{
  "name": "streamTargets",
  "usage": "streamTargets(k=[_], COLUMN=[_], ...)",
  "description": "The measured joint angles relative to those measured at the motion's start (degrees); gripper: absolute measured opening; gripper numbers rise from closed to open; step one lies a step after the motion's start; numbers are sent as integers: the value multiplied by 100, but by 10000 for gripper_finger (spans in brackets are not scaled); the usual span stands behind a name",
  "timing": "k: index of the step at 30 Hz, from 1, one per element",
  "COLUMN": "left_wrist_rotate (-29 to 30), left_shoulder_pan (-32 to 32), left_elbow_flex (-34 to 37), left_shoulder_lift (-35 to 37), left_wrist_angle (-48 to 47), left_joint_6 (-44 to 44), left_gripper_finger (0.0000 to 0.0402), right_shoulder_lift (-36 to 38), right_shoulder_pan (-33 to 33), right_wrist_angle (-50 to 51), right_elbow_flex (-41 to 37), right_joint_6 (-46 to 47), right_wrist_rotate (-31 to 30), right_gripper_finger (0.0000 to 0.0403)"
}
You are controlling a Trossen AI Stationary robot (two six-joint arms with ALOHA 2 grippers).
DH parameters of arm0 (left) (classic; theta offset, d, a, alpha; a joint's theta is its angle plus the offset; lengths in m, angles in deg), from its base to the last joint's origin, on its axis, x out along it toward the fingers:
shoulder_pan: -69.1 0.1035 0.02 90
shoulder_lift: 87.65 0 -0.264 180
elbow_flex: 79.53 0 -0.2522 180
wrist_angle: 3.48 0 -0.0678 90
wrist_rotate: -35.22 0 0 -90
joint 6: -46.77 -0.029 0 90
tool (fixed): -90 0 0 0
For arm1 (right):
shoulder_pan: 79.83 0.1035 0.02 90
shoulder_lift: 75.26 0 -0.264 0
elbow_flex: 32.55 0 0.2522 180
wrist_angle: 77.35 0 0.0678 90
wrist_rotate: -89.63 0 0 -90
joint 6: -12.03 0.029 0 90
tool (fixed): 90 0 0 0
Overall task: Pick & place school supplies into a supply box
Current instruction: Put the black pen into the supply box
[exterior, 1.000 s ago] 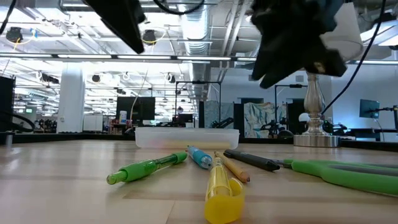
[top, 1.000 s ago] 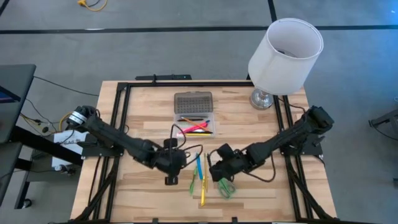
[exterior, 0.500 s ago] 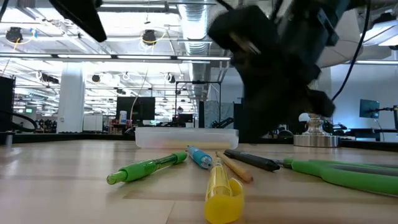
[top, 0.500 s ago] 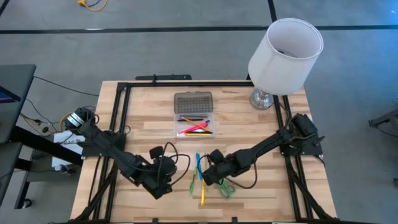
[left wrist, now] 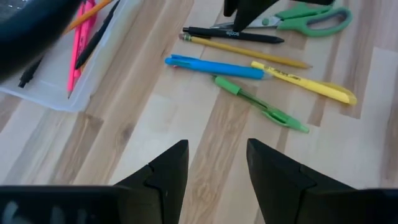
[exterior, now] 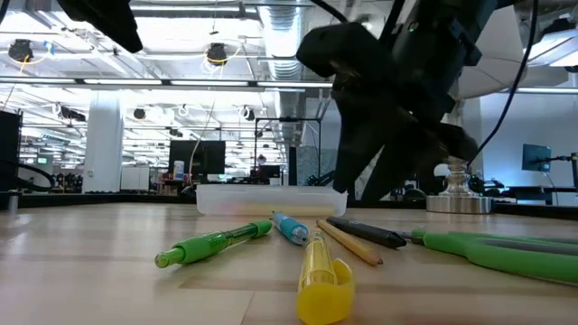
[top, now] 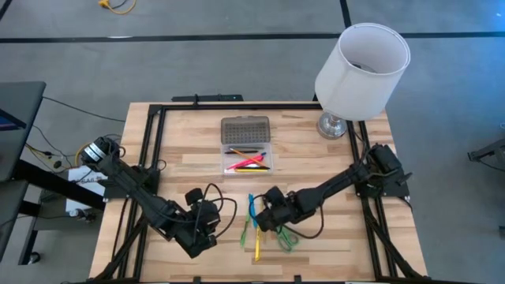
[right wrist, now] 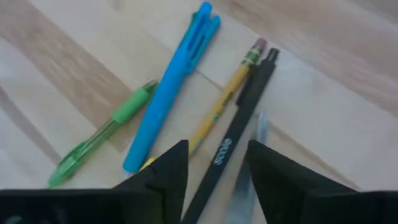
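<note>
The right gripper (right wrist: 213,163) has dropped lower, fingers spread; the black pen (right wrist: 239,142) and pencil (right wrist: 222,104) lie just ahead. The left gripper (left wrist: 216,163) (also open) has retreated.

One blue pen (left wrist: 214,66), one green pen (left wrist: 261,106), one yellow highlighter (left wrist: 305,83), one yellow pencil (left wrist: 244,50), one black pen (left wrist: 233,35), one pair of green-handled scissors (left wrist: 297,17) counted loose, one supply box (top: 246,145), one lamp (top: 359,67), two grippers.

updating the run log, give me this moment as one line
right gripper: open, over black pen | left gripper: open, empty | supply box: open, some pens inside
</note>
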Motion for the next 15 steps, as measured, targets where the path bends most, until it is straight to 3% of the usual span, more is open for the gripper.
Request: streamTargets(k=[6,15], left_wrist_rotate=[64,238], left_shoulder_pan=[-1,-1], left_elbow_flex=[0,0], left_shoulder_lift=[0,0], left_wrist_angle=[0,-33], left_joint_6=[-29,-129], left_gripper_finger=[159,159], right_shoulder_lift=[-43,-354], right_shoulder_pan=[-153,-288], right_wrist_angle=[10,-98], right_elbow_flex=[0,18], right_joint_6=[-1,-117], right_wrist_rotate=[16,297], right_gripper_finger=[191,163])
